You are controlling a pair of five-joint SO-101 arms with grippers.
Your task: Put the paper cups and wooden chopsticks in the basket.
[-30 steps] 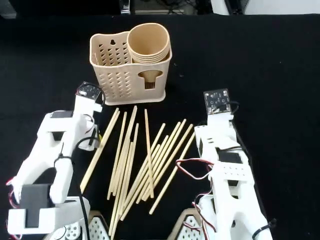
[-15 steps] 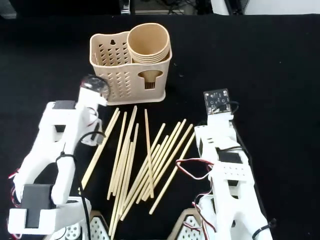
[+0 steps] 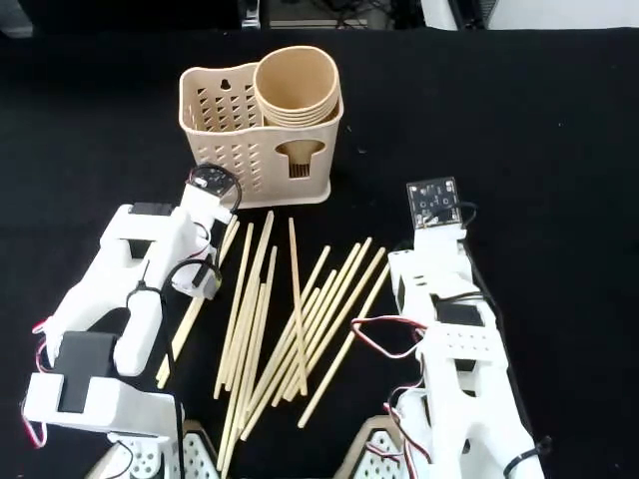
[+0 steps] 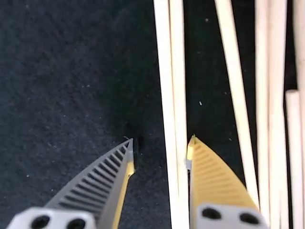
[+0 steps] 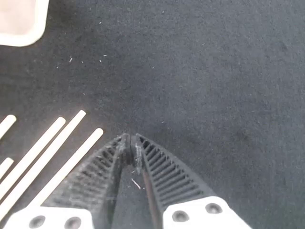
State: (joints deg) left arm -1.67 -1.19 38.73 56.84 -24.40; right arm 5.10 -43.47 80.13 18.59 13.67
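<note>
Okay, left pincer [image 4: 160, 140] is spread, straddling two chopsticks [image 4: 170, 71] at the pile's left edge on the tabletop [image 3: 519, 120]. Centre the pair, drop lower, squeeze firmly, then lift to the basket [image 3: 225, 150] holding the stacked cups [image 3: 297, 85]. Right pincer [image 5: 129, 143] is pressed together.

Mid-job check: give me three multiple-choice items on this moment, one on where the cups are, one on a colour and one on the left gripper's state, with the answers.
1. Where are the paper cups?
A) lying on the table
B) stacked in the basket
C) behind the basket

2. What colour is the table cover?
A) white
B) black
C) green

3. How does the left gripper stand?
A) open astride two chopsticks
B) shut on a cup
C) shut on nothing

Answers:
1 B: the stack sits upright in one basket compartment.
2 B: black cloth lies under everything.
3 A: the left wrist view shows its fingertips apart with two sticks between them.
</note>
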